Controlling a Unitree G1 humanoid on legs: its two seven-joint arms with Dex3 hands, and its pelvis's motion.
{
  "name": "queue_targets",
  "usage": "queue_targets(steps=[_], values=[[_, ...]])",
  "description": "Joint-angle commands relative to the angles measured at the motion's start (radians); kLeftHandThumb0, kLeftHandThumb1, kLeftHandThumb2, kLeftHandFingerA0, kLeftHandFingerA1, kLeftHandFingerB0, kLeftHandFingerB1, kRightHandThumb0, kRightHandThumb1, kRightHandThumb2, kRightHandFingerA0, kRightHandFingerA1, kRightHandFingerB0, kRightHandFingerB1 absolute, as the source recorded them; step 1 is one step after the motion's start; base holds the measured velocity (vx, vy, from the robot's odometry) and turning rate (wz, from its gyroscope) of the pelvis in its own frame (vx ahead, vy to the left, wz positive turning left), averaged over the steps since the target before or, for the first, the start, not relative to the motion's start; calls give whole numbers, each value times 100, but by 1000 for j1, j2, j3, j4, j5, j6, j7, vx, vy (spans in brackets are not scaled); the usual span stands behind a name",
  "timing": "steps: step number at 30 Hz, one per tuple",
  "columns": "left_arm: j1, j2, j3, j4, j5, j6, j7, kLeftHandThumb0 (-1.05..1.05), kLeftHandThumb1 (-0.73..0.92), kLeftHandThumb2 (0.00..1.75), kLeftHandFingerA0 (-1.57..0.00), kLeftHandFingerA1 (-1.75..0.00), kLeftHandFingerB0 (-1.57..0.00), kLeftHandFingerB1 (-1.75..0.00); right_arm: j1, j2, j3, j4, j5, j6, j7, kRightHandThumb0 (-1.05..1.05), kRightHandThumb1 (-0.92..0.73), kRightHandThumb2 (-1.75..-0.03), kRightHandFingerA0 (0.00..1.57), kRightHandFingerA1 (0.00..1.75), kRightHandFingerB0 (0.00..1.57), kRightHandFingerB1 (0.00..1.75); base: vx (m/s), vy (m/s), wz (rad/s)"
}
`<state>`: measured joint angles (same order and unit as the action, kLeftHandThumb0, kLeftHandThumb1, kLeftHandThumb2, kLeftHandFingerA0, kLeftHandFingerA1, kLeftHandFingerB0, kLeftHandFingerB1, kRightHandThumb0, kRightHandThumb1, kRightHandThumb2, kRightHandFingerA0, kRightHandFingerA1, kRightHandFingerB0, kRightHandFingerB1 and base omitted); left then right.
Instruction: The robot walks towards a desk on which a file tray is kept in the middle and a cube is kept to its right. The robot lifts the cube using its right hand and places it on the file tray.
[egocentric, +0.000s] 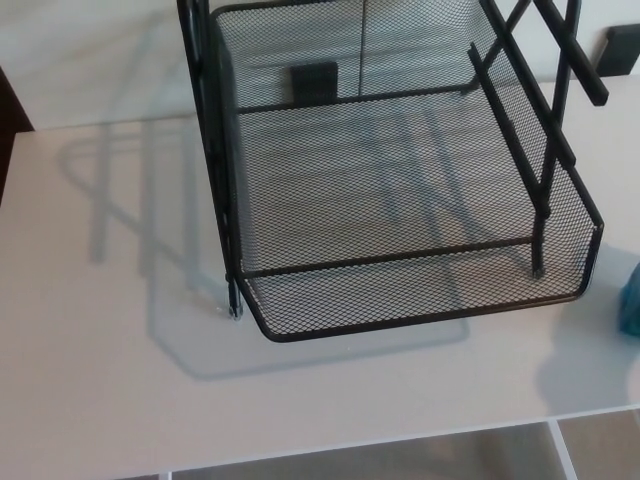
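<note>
A black wire-mesh file tray (420, 310) stands in the middle of the white desk (90, 330), its lower basket empty and its frame rising out of the top of the head view. At the right edge of the picture a sliver of the blue cube (631, 300) shows on the desk, just right of the tray's front corner and slightly blurred. Neither of my hands appears in the picture.
The desk's front edge (400, 440) runs along the bottom, with floor and a white desk leg (563, 455) below it. A small dark object (622, 48) sits at the far right rear. The tray casts a shadow on the desk to its left.
</note>
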<state>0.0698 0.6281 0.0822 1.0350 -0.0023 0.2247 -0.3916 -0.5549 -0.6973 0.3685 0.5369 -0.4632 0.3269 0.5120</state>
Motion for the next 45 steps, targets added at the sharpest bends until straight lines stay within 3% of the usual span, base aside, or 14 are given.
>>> queue_targets(steps=[1, 3, 6, 7, 9, 11, 12, 17, 21, 23, 24, 29, 30, 45], values=[[-5, 37, -27, 16, 43, -61, -8, -87, 86, 66, -19, -76, -36, -64, 115, -37, 149, -2, -172, -76, -72, -28, -72, -61, 59, 61, 52, 38, 0, 0, 0], [-10, 37, -33, 21, 44, -54, -5, -86, 66, 105, -24, -69, -34, -65, 138, -33, 121, 8, -156, -103, -166, -29, -71, -61, 64, 69, 48, 36, 0, 0, 0], [-14, 43, -36, 20, 42, -46, -7, -88, 87, 66, -19, -76, -36, -65, 157, -41, 100, -14, -145, -132, -201, -31, -80, -64, 67, 108, 32, 30, 0, 0, 0], [-13, 44, -38, 19, 43, -49, -10, -87, 66, 106, -24, -70, -34, -66, 157, -46, 100, -22, -150, -133, -198, -33, -78, -64, 67, 124, 26, 29, 0, 0, 0], [-8, 46, -31, 19, 38, -52, -14, -87, 87, 66, -19, -77, -36, -65, 168, -58, 96, -37, -150, -161, -198, -36, -78, -64, 66, 124, 22, 28, 0, 0, 0], [-9, 45, -25, 19, 34, -43, -11, -85, 66, 104, -25, -70, -36, -66, 146, -75, 110, -49, -146, -163, -113, -43, -79, -62, 28, 72, 8, 27, 0, 0, 0], [-15, 41, -20, 36, 30, -48, -10, -82, 87, 64, -21, -73, -38, -64, 149, -98, 106, -111, -135, -135, -45, -52, -75, -65, 2, 37, 0, 22, 0, 0, 0], [-9, 46, -26, 18, 38, -43, -9, -79, 68, 107, -30, -72, -43, -69, 161, -116, 95, -184, -126, -102, 11, -51, -64, -64, 5, 32, 5, 16, 0, 0, 0], [-7, 40, -7, 23, 24, -43, -2, -78, 89, 66, -27, -77, -45, -67, 161, -122, 69, -191, -82, -109, 54, -56, -61, -64, 4, 35, 3, 16, 0, 0, 0], [1, 42, -2, 0, 20, -27, -9, -70, 69, 118, -26, -69, -47, -72, 150, -137, 57, -213, -71, -96, 109, -55, -59, -62, 2, 32, 1, 18, 0, 0, 0], [1, 46, 4, -15, 18, -14, -4, -73, 90, 67, -30, -80, -45, -70, 136, -123, 43, -218, -60, -65, 122, -54, -59, -58, 3, 35, 0, 26, 0, 0, 0], [-1, 47, 6, -29, 20, 14, -4, -68, 82, 81, -34, -80, -42, -72, 142, -177, -9, -276, -53, -77, 146, -31, -55, -103, 1, 52, 0, 50, 0, 0, 0], [6, 50, 7, -51, 18, 32, -10, -68, 64, 114, -36, -74, -43, -73, 135, -179, -14, -277, -56, -76, 154, -38, -59, -60, 7, 42, 9, 24, 0, 0, 0], [21, 46, 29, -79, 26, 49, 2, -53, 69, 97, -54, -88, -49, -79, 173, -212, -128, -367, -6, -201, 180, -24, -54, -100, 6, 52, 6, 47, 0, 0, 0]])
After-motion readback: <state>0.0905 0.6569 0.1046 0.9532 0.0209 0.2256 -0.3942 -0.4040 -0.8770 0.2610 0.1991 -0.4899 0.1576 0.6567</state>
